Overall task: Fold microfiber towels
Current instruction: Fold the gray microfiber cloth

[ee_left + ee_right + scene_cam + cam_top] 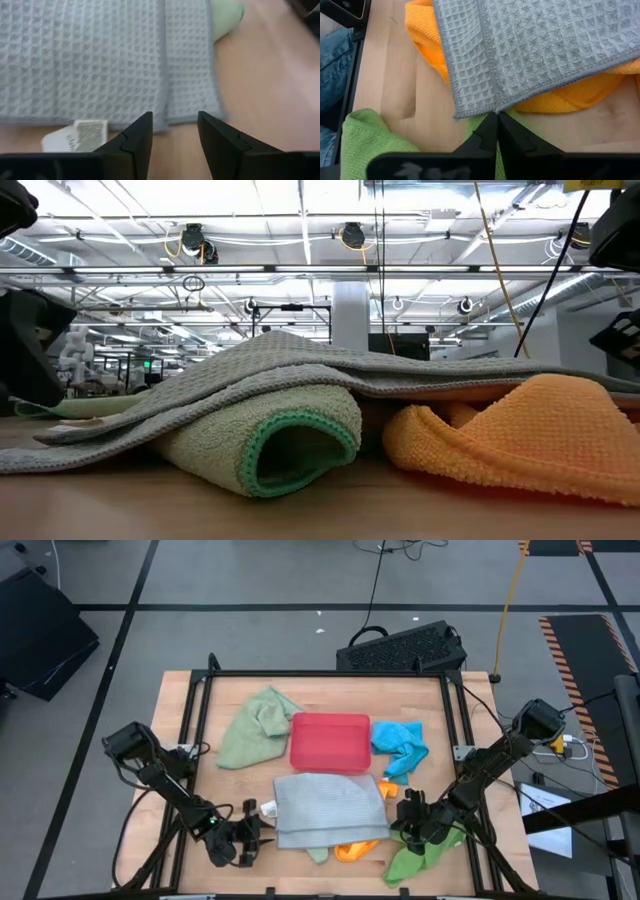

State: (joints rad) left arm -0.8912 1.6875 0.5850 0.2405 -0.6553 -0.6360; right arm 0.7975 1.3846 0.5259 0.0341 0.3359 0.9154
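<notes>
Step in hand: folding the grey-blue towel [328,805], lying flat at near-centre of the wooden surface [440,720], over the orange towel [358,851] and a sage green towel [250,445]. Right gripper [412,830], at the towel's near-right corner: jaws fully shut, and the wrist view shows the towel's edge between them. Left gripper [250,837], at near-left edge: jaws part-open, empty. Next move, by judgement: keep right jaws shut, pinch near-left corner with left jaws, then lift both corners together. Red tray [330,742] sits at centre. Room: ceiling strip lights, industrial hall beyond.
</notes>
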